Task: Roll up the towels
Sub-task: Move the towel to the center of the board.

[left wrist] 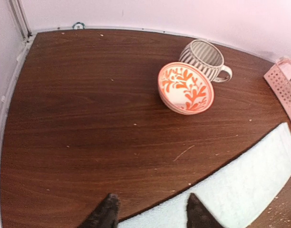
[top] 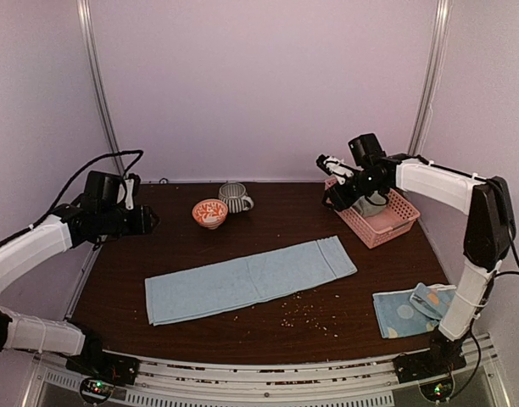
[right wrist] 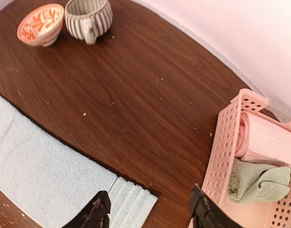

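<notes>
A long light blue towel [top: 251,280] lies flat and unrolled across the middle of the table; it also shows as the towel [left wrist: 250,180] and the towel [right wrist: 45,180] in the wrist views. A folded blue dotted towel [top: 410,309] lies at the front right, by the right arm's base. A rolled pink towel [right wrist: 266,140] and a grey-green towel [right wrist: 257,180] sit in the pink basket [top: 395,222]. My left gripper [top: 151,220] [left wrist: 151,209] hangs open above the towel's left far edge, holding nothing. My right gripper [top: 330,182] [right wrist: 149,202] is open and empty between the towel's hemmed end and the basket.
An orange-patterned bowl [top: 209,212] and a striped grey mug [top: 234,197] stand together at the back centre. Crumbs [top: 302,314] are scattered on the wood in front of the long towel. Walls close in the table at the back and sides.
</notes>
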`<state>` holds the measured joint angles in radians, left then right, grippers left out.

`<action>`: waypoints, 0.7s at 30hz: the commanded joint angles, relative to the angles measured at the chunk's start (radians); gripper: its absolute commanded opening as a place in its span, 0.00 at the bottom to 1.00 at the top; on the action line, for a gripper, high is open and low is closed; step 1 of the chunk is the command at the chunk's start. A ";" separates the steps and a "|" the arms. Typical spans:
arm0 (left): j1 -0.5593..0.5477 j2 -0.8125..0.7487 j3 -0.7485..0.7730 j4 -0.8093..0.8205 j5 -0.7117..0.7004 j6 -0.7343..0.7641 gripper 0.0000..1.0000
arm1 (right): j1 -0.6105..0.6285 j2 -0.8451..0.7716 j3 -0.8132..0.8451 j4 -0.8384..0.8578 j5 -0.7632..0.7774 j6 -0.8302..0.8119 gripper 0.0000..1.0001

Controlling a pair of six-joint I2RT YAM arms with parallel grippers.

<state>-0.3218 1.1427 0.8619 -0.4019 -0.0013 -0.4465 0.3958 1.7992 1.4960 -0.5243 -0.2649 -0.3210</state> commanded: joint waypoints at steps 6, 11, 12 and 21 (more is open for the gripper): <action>-0.128 0.086 -0.110 0.162 0.176 0.059 0.00 | -0.028 -0.014 -0.127 -0.061 -0.188 0.008 0.87; -0.258 0.101 -0.204 0.151 0.113 -0.026 0.00 | -0.020 0.021 -0.184 -0.032 -0.082 0.056 0.39; -0.267 0.103 -0.222 0.144 0.107 -0.048 0.00 | -0.014 0.029 -0.191 -0.025 -0.046 0.059 0.35; -0.277 0.144 -0.310 0.083 0.006 -0.131 0.00 | 0.015 0.209 -0.115 -0.039 0.147 0.017 0.24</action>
<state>-0.5968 1.2469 0.5522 -0.3050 0.0658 -0.5335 0.3992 1.9385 1.3186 -0.5507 -0.2310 -0.2810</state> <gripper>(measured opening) 0.004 0.242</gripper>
